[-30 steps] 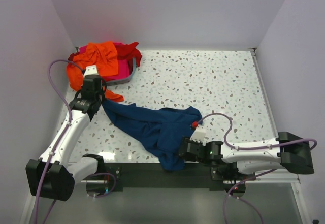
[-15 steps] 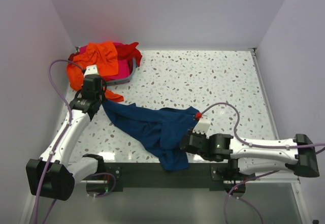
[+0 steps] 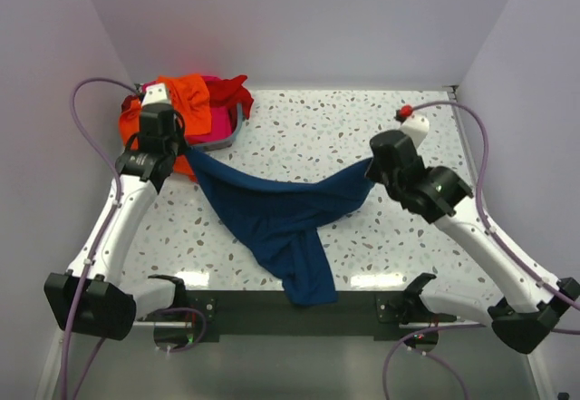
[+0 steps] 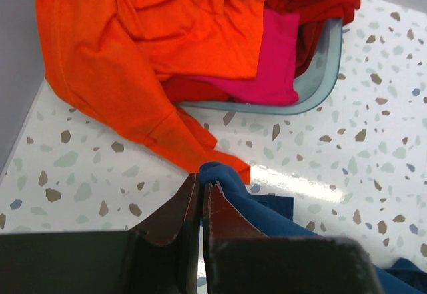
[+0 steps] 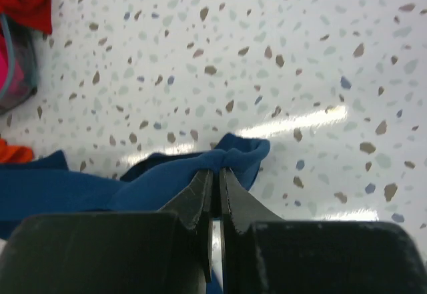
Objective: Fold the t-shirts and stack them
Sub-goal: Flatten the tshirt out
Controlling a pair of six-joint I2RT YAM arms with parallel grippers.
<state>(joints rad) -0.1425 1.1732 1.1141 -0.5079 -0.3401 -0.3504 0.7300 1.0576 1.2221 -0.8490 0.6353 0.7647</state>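
The navy blue t-shirt [image 3: 276,214] hangs stretched between my two grippers above the table, its lower part trailing to the near edge. My left gripper [image 3: 186,151] is shut on its left corner [image 4: 220,174], beside the basket. My right gripper [image 3: 370,171] is shut on its right corner [image 5: 233,157], raised over the table's right half. The orange t-shirt [image 3: 181,101] drapes over the basket and onto the table [image 4: 120,81]. The red t-shirt [image 3: 231,92] and the magenta pink t-shirt [image 4: 273,67] lie in the basket.
A grey basket [image 3: 237,128] stands at the far left corner, its rim [image 4: 327,74] close to my left gripper. White walls close in the speckled table [image 3: 362,128] on three sides. A black bar [image 3: 272,305] runs along the near edge.
My right gripper closed on the navy t-shirt near the front edge, then lifted it up and back to the right. My left gripper rose and moved back, stretching the shirt.
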